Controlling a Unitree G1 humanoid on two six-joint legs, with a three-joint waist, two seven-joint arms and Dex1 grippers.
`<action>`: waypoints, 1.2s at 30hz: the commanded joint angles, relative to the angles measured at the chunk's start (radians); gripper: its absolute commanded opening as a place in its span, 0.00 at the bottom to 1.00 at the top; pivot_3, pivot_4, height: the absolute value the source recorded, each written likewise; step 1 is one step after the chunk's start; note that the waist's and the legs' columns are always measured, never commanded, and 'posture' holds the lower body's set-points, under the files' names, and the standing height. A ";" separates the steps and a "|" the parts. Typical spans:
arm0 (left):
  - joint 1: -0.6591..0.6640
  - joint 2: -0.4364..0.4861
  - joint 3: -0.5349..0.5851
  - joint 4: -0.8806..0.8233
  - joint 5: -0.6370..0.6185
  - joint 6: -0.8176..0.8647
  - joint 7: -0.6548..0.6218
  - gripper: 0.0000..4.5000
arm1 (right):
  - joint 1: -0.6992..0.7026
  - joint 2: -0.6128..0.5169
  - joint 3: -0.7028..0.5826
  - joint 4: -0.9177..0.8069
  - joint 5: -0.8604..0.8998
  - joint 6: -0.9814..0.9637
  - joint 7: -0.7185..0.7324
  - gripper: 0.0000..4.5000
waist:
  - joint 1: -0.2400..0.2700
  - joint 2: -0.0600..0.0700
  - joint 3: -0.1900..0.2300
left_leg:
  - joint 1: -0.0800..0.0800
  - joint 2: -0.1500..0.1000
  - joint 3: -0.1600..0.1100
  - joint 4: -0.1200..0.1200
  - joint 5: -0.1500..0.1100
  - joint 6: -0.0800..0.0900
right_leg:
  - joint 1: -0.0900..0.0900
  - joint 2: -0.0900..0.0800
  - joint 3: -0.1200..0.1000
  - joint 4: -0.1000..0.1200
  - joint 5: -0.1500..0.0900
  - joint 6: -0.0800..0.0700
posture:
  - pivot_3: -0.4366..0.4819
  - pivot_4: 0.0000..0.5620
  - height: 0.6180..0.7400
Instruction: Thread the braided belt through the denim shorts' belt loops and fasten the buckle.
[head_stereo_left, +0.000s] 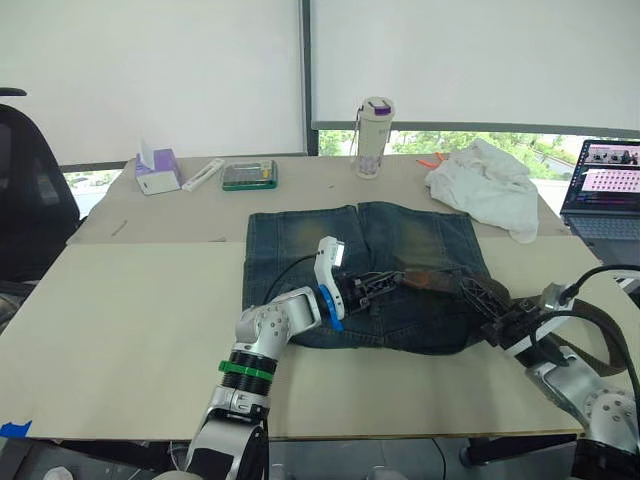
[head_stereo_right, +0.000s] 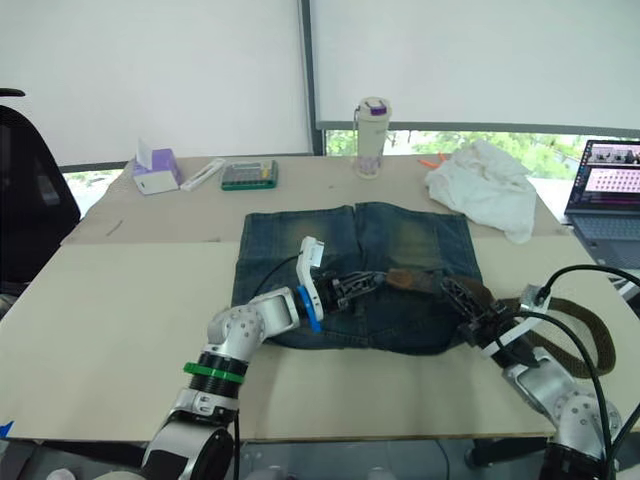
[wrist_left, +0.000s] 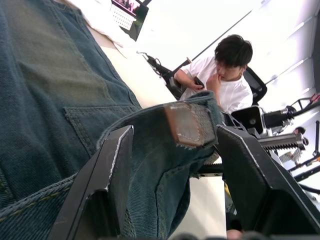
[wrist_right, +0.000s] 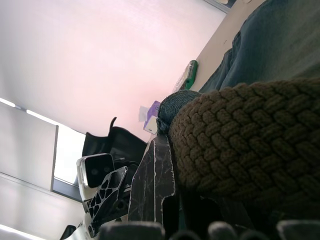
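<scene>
Faded blue denim: 1 pair of denim shorts (head_stereo_left: 365, 275) lies flat on the tan counter (head_stereo_left: 130, 320), waistband toward the robot, legs pointing away.

Head views: the left pincer (head_stereo_left: 385, 282) sits on the waistband near its middle. The right pincer (head_stereo_right: 470, 310) sits at the waistband's right end. Between the 2 pincers a brown leather patch lies on the waistband; the braided belt trails off behind the right pincer and loops over the counter's right edge. 1 belt counted. The buckle cannot be picked out here. Beyond the pincers, past the shorts: 1 white cloth (head_stereo_left: 485, 185), 1 bottle (head_stereo_left: 374, 135), 1 laptop (head_stereo_left: 605, 190), 1 tissue box (head_stereo_left: 157, 170).

Left wrist view: the 2 fingers (wrist_left: 112, 175) stand apart, with a raised fold of waistband denim between them. A leather patch sewn on the waistband shows just ahead of the fingers. Not clamped, as far as can be seen. A seated person (wrist_left: 225, 75) is in the background.

Right wrist view: thick brown braid fills the space right at the pincer; it seems to be gripping the belt, feeding it toward the shorts. The fingers themselves are hard to separate from the braid.

Progress, as a judgement: early. The tip has entered on the right side and is still near the waistband's right end. Most of the loops remain, then the buckling. Loop count cannot be told.
</scene>
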 joint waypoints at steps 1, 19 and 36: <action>-0.036 -0.032 -0.015 0.019 -0.001 -0.002 -0.022 0.62 | -0.008 -0.003 -0.007 -0.052 0.038 -0.015 0.008 0.00 | 0.000 0.000 0.000 | 0.000 0.000 0.000 0.000 0.000 0.000 | 0.000 0.000 0.001 0.000 0.000 0.000 | 0.48 0.27 1.00; -0.029 -0.095 -0.046 0.058 0.003 -0.031 -0.020 0.01 | 0.056 -0.030 0.050 -0.102 -0.039 -0.036 0.040 0.00 | 0.000 -0.002 0.001 | 0.000 0.000 0.000 0.000 0.000 0.000 | 0.000 0.001 0.001 -0.001 0.000 0.000 | 0.48 0.27 1.00; -0.020 -0.040 -0.063 0.049 0.034 -0.053 0.005 0.00 | 0.255 -0.053 -0.005 -0.310 -0.056 -0.093 0.093 1.00 | 0.005 -0.004 0.002 | -0.001 0.000 0.000 0.000 0.000 0.000 | 0.000 0.001 0.003 -0.002 0.000 0.001 | 0.48 0.27 1.00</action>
